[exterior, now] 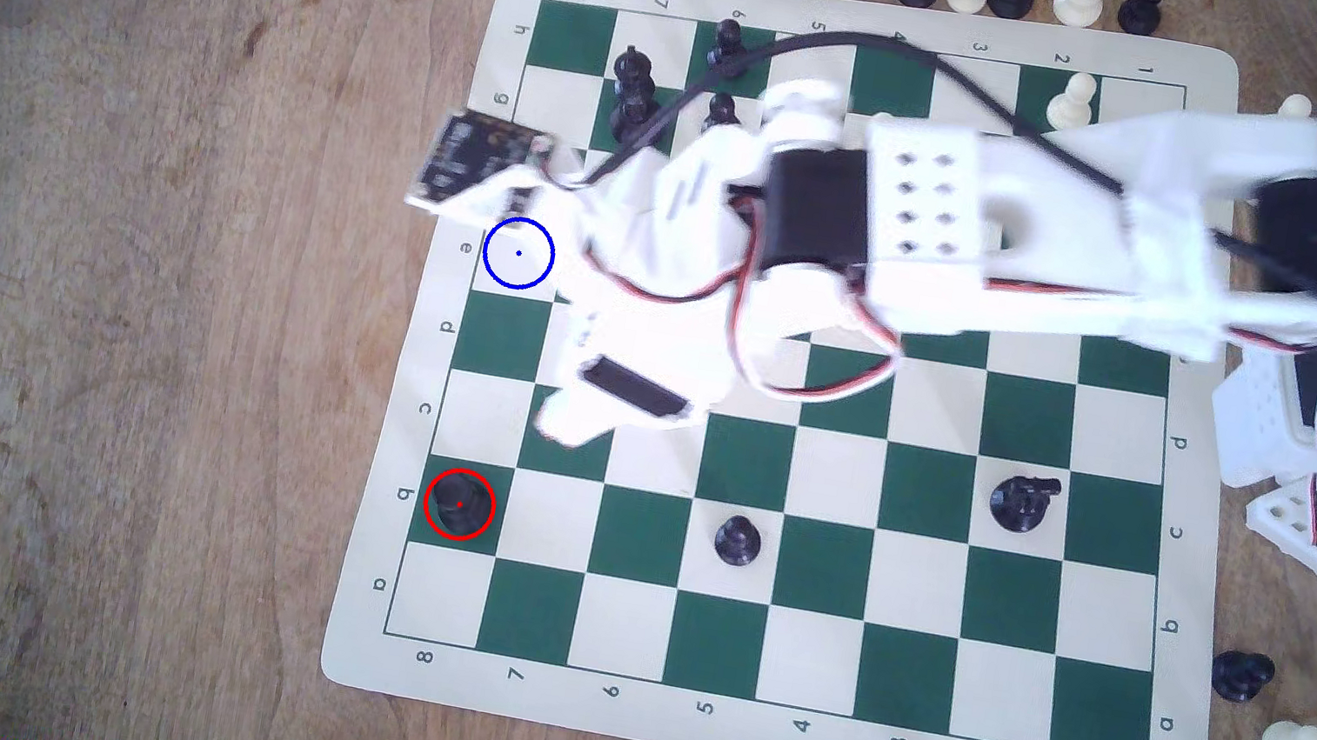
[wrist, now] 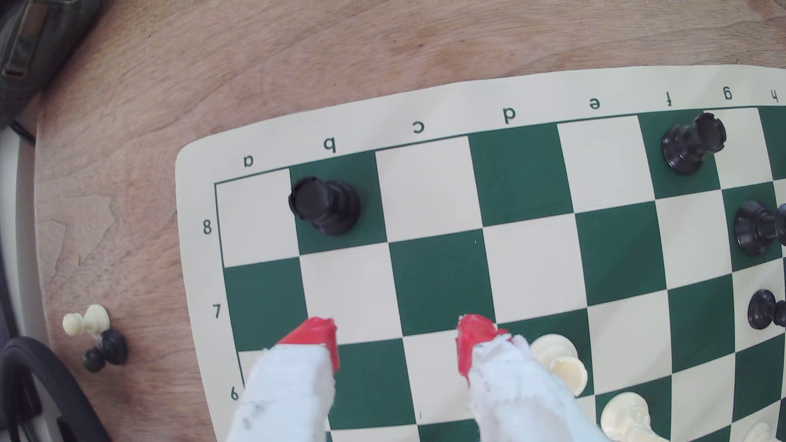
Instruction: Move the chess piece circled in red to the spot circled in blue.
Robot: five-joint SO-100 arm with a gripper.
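Black rook [exterior: 459,503] upright on green square b8, ringed red, at about 7 o'clock on the green-and-cream chess mat [exterior: 761,738] in the exterior view; it stands alone, with the nearest black pawn [exterior: 737,540] well apart toward 3 o'clock on b5. Blue-ringed cream square e8 [exterior: 519,253] lies toward 12 o'clock from the rook along the same rank, bare. Gripper [wrist: 397,340] hovers over the mat with red-tipped fingers [wrist: 317,335] spread apart and nothing between them; wrist view shows the rook [wrist: 325,206] ahead of the tips, untouched.
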